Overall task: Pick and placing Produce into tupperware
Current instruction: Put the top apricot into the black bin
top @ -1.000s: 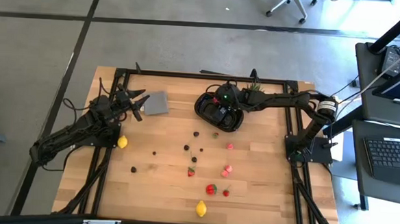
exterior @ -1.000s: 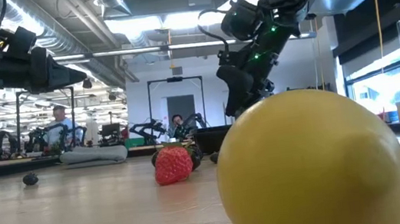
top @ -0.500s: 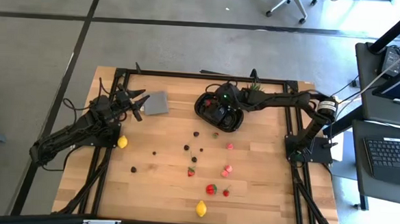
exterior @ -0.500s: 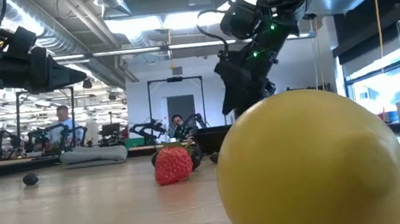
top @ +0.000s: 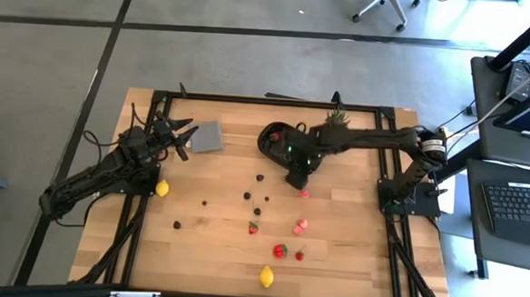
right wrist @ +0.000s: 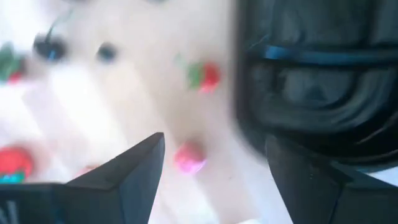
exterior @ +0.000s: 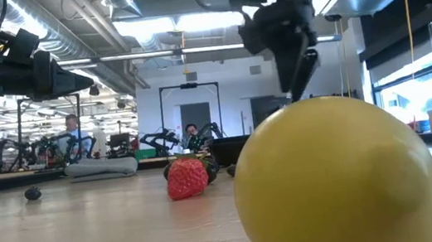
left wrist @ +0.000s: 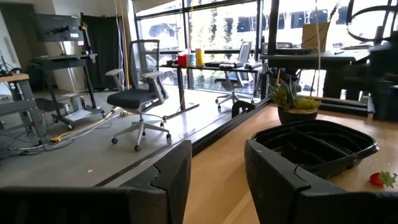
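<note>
**Right gripper parted beside the black tray, fruit spread over the tabletop**

The wooden table point(top: 350, 253) carries everything. At its far edge, a little right of the middle, sits the black two-compartment tray point(top: 274, 140), with a spiky green potted plant point(top: 337, 119) just beside it toward the far right corner. From the left wrist view the tray's compartments look bare, and one red piece lies on the wood next to it.

The right arm reaches in from the right edge. The right gripper point(top: 297, 177) hangs over the wood at the tray's near rim, its fingers point(right wrist: 130, 171) spread wide with nothing between them; below it lie a pink piece and a small strawberry.

The left arm waits near the far left corner. The left gripper point(top: 182, 137) points at a flat grey square point(top: 207, 136), fingers narrowly parted and empty.

One lemon point(top: 162, 188) lies near the left edge, another lemon point(top: 266, 276) at the near edge. Red strawberries point(top: 280, 251) and pink pieces cluster right of centre toward the near edge. Dark berries point(top: 247, 196) dot the middle, one more nearer the left.
</note>
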Robot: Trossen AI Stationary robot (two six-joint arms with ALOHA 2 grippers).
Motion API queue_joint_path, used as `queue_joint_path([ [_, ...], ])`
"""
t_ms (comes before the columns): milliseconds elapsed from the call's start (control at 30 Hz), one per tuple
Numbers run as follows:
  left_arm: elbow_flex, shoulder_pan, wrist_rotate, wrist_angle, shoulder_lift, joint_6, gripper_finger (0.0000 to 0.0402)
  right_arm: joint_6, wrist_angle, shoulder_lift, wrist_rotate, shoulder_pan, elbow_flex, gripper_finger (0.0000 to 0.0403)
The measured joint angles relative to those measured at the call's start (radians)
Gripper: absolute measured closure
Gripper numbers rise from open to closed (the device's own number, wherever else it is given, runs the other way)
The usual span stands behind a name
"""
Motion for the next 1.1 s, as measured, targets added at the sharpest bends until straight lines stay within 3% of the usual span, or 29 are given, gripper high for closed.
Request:
queue_joint_path([
  [333, 0.0, 0.0, 0.0, 0.0, 0.0, -0.033, 0.0261, 0.314, 0.066, 0.0, 0.003, 0.119, -0.193, 0.0122],
  [767, 0.0, 0.0, 0.0, 0.0, 0.0, -0.033, 0.0261, 0.315, 0.395, 0.001, 0.005, 0.118, -0.373, 0.0122],
  [1100, 0.0, 0.0, 0.0, 0.0, 0.0, 0.032, 0.0261, 0.316, 0.45, -0.002, 0.008, 0.118, -0.418, 0.0133],
])
